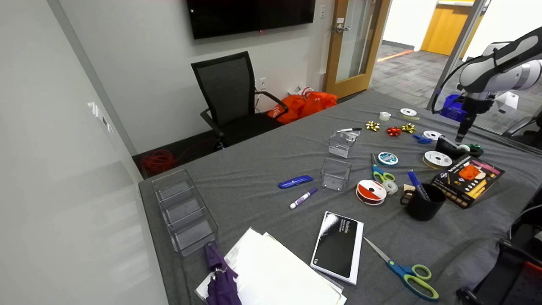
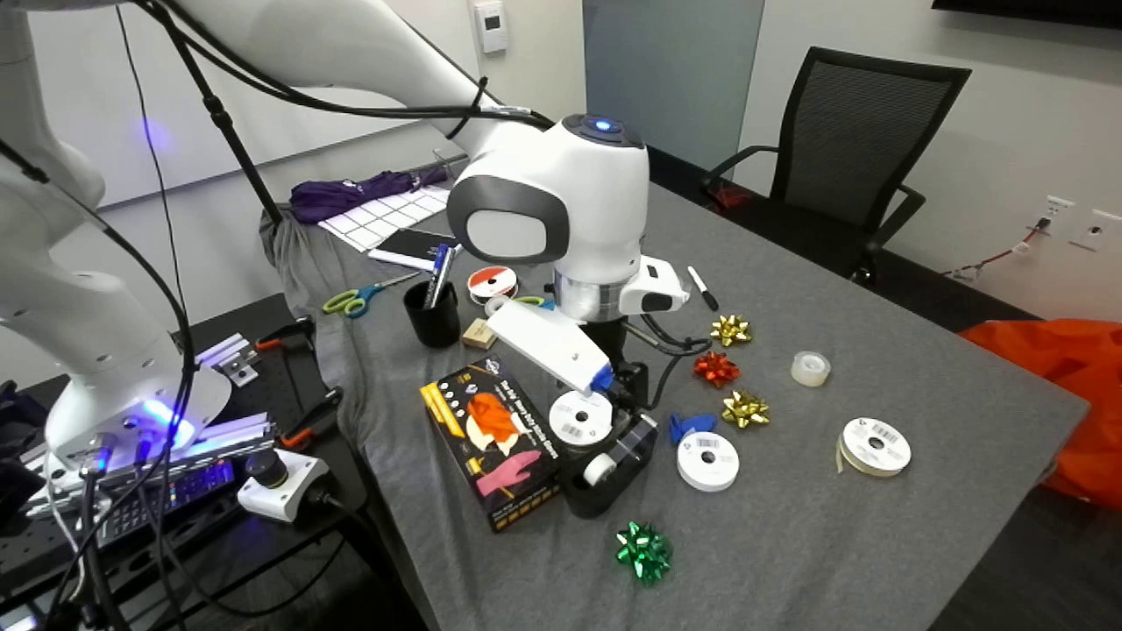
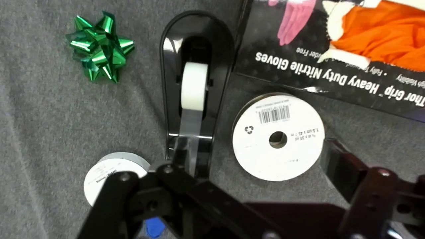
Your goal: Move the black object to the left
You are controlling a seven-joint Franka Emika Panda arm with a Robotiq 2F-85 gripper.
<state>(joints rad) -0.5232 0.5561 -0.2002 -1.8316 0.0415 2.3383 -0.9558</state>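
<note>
The black object appears to be a black tape dispenser (image 3: pixel 217 83) with a white tape roll. It lies on the grey cloth and also shows in both exterior views (image 1: pixel 445 148) (image 2: pixel 592 499). My gripper (image 3: pixel 257 156) is open with nothing between its fingers. In the wrist view its left finger overlaps the dispenser's cutting end, and its right finger is past the far side of a white ribbon spool (image 3: pixel 255 156). I cannot tell whether the finger touches the dispenser. In an exterior view the gripper (image 1: pixel 461 133) points down above it; in another exterior view the arm partly hides the fingers.
A black glove box (image 2: pixel 491 438) lies right beside the dispenser. A green bow (image 2: pixel 645 552), another white spool (image 2: pixel 707 460) and a blue item (image 2: pixel 691 427) are close by. A black mug (image 2: pixel 436 320) with pens, scissors (image 1: pixel 406 271) and clear holders (image 1: pixel 335 173) stand farther off.
</note>
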